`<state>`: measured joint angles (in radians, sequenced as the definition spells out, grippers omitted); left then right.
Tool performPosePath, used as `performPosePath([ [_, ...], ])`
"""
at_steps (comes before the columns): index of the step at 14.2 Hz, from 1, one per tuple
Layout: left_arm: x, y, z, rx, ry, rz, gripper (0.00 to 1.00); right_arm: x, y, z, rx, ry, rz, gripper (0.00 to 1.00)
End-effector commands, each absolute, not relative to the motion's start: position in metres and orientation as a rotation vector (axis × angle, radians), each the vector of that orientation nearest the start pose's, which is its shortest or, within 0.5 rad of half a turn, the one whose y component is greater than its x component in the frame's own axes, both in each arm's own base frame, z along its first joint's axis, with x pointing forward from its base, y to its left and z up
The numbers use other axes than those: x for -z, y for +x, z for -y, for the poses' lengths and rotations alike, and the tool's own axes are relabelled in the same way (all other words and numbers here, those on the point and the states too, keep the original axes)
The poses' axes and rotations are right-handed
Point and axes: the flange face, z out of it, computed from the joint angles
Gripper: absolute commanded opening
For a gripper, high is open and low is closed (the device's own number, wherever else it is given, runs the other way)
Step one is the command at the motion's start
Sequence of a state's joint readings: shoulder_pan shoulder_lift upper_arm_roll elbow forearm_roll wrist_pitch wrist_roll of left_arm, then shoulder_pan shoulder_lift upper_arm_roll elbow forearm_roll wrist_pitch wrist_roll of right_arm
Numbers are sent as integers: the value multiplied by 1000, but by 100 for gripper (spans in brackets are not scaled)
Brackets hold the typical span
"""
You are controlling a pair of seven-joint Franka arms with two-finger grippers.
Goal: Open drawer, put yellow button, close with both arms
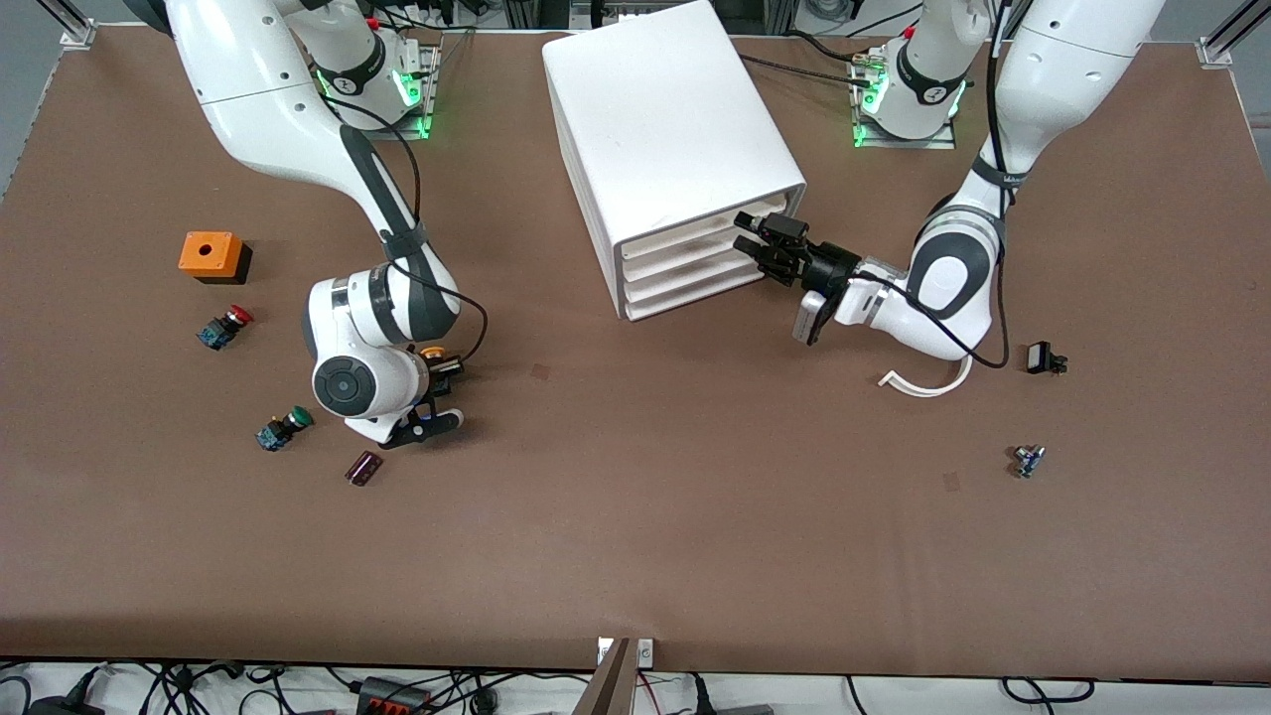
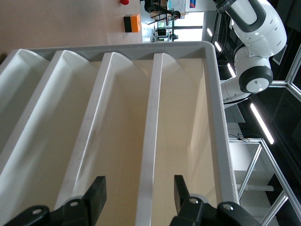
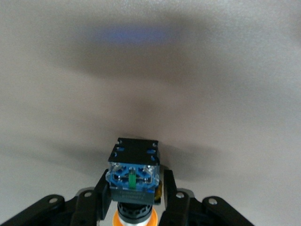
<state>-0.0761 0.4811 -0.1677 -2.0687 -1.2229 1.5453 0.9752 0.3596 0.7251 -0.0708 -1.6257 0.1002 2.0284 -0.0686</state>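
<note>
My right gripper (image 3: 134, 207) pinches the yellow button (image 3: 134, 176) at frame lower left; my left gripper (image 2: 136, 193), half-wide, straddles the drawer (image 2: 150, 141) lip, center right.

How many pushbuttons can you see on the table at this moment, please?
3. The red button lies near the orange box; the green button lies nearer the front camera; the yellow button sits between the right gripper fingers.
</note>
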Motion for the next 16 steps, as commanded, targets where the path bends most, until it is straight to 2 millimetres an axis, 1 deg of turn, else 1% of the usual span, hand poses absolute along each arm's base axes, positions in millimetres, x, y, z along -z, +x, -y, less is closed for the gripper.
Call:
performPosePath([
  [1, -225, 473, 226, 386, 1587, 434, 53, -202, 626, -197, -474, -3059, 451, 11],
  [2, -225, 472, 226, 388, 1585, 434, 47, -214, 631, -198, -439, -3058, 465, 7],
  [3, -224, 471, 226, 395, 1578, 433, 35, -231, 636, -198, -403, -3059, 467, 5],
  [4, -224, 470, 228, 403, 1573, 435, 25, -244, 639, -201, -393, -3058, 477, 5],
  [5, -224, 468, 230, 408, 1571, 439, 17, -264, 646, -205, -384, -3057, 486, 5],
  [6, -223, 468, 231, 410, 1571, 439, 12, -285, 652, -208, -384, -3058, 499, 5],
  [7, -224, 471, 229, 409, 1576, 434, 9, -304, 658, -209, -382, -3057, 501, 5],
  [8, -226, 475, 228, 405, 1580, 428, 7, -324, 664, -211, -356, -3055, 513, 5],
  [9, -227, 479, 227, 404, 1583, 430, 7, -347, 668, -213, -330, -3050, 503, 5],
  [10, -223, 489, 226, 407, 1590, 421, 7, -360, 669, -215, -316, -3047, 506, 5],
  [11, -219, 498, 225, 406, 1593, 416, 7, -379, 670, -215, -272, -3046, 508, 5],
  [12, -211, 510, 223, 398, 1594, 409, 7, -388, 670, -215, -250, -3045, 509, 5],
  [13, -206, 522, 216, 378, 1598, 403, 7, -401, 669, -215, -222, -3044, 510, 5],
  [14, -202, 533, 214, 365, 1599, 402, 7, -411, 667, -217, -199, -3042, 516, 5],
  [16, -197, 553, 206, 357, 1618, 380, 9, -424, 668, -218, -167, -3038, 518, 5],
])
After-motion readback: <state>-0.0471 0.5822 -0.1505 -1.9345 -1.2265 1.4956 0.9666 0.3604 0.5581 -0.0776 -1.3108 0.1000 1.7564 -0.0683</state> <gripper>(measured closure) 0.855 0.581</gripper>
